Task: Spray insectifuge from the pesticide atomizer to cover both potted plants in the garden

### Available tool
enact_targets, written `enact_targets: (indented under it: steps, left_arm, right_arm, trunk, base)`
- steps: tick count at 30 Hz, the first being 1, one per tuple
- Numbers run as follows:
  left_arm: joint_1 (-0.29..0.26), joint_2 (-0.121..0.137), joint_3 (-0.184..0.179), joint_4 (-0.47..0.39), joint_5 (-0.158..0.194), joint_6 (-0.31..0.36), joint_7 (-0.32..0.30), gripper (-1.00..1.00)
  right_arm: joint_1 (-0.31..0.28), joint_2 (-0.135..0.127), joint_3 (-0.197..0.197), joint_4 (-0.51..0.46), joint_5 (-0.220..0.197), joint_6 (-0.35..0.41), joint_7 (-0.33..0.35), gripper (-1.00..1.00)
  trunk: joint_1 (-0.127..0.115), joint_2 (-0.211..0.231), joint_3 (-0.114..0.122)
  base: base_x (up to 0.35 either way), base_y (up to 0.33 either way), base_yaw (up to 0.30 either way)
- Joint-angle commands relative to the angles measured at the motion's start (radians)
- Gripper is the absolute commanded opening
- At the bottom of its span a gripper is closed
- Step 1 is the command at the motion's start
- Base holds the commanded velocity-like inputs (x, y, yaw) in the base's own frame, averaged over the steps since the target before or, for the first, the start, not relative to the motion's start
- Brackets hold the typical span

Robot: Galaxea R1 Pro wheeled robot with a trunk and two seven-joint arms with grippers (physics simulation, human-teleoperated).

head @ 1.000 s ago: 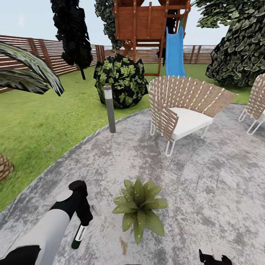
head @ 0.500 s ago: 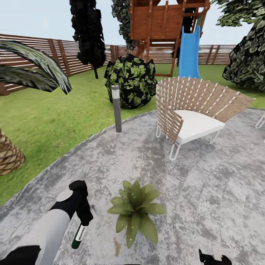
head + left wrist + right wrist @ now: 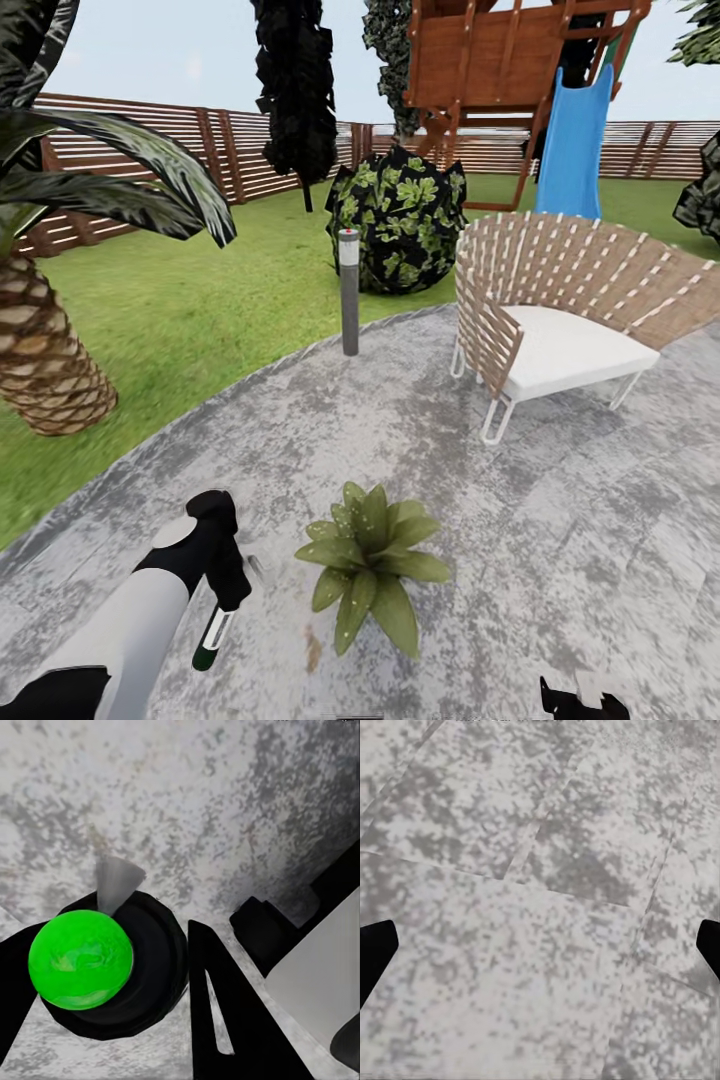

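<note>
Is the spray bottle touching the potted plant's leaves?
Apart. In the head view, bare patio shows between the spray bottle in the left end effector and the potted plant.

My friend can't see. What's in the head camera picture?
The left gripper holds a green spray bottle beside a small leafy plant on a grey stone patio. Behind are a wicker chair, lamp post, lawn and fence.

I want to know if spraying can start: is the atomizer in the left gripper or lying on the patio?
In the gripper: the left gripper is shut on the pesticide atomizer, which hangs clear of the patio beside the potted plant.
</note>
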State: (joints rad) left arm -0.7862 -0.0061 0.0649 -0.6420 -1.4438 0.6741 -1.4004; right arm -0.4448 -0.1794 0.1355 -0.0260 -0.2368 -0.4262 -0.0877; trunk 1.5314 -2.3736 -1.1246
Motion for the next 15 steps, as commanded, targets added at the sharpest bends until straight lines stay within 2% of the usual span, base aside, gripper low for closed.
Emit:
enact_targets:
  steps: [1,3,6,9,15]
  left_arm:
    - [-0.001,-0.001,0.004,-0.001,-0.007,0.01,-0.008,-1.0]
    - [-0.001,-0.001,0.004,-0.001,-0.006,0.011,-0.008,-1.0]
    - [-0.001,0.0,0.006,0.001,-0.006,0.016,-0.006,-1.0]
    - [-0.001,0.001,0.007,0.006,-0.006,0.02,-0.006,-1.0]
    - [0.003,-0.001,0.006,0.008,-0.005,0.021,-0.005,-1.0]
  right_arm:
    - [0.0,0.0,0.009,0.0,-0.007,-0.002,-0.003,1.0]
    - [0.0,0.0,0.009,0.0,-0.007,-0.002,-0.003,1.0]
    - [0.0,0.0,0.009,0.0,-0.007,-0.002,-0.003,1.0]
    - [0.0,0.0,0.009,0.0,-0.007,-0.002,-0.003,1.0]
    - [0.0,0.0,0.009,0.0,-0.007,-0.002,-0.003,1.0]
  trunk:
    - [0.0,0.0,-0.001]
    - [0.0,0.0,-0.001]
    - [0.0,0.0,-0.001]
    - [0.0,0.0,-0.001]
    - [0.0,0.0,-0.001]
  base:
    - [-0.078,-0.238,0.276]
    - [-0.028,-0.255,0.276]
    - [0.165,-0.201,0.276]
    - [0.187,-0.034,0.276]
    - [0.016,-0.003,0.267]
